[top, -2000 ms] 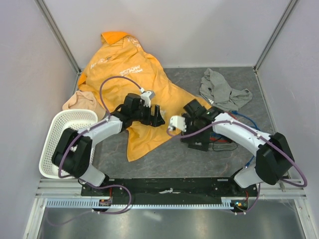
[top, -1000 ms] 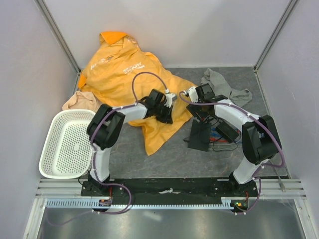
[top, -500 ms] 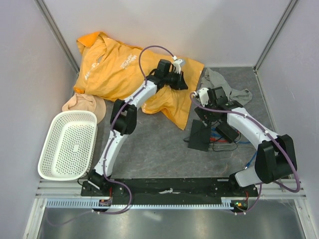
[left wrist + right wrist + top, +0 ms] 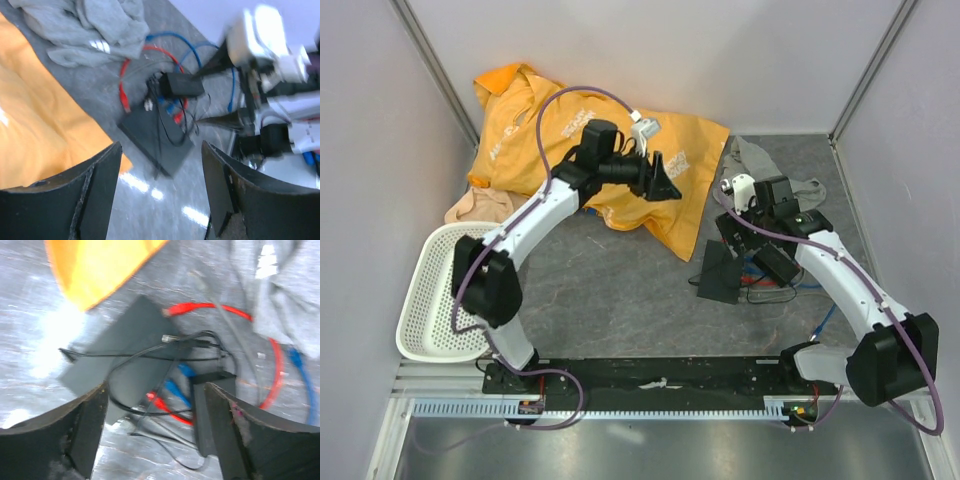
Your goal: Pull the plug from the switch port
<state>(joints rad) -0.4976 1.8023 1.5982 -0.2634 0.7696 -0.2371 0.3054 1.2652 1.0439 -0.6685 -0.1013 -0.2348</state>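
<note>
Both pincers stand wide and hold nothing. The left pincer hangs over the orange shirt, well apart from the switch and looking across at it, while the right pincer hovers above the switch. That flat black slab lies on the worktop with one corner near the shirt's hem. Its port edge faces the power brick, where blue and red plugs sit bunched under thin black wire; which one is meant I cannot tell. Such a plug is probably small, hard and light, perhaps latched. Its cable is limp and poor to pull on, and the slab looks light and smooth enough to slide when tugged. The best hold is likely across the plug's moulded body, right at the socket, drawn straight out. The other pincer could press down on the switch's bare half, away from the plugs.
</note>
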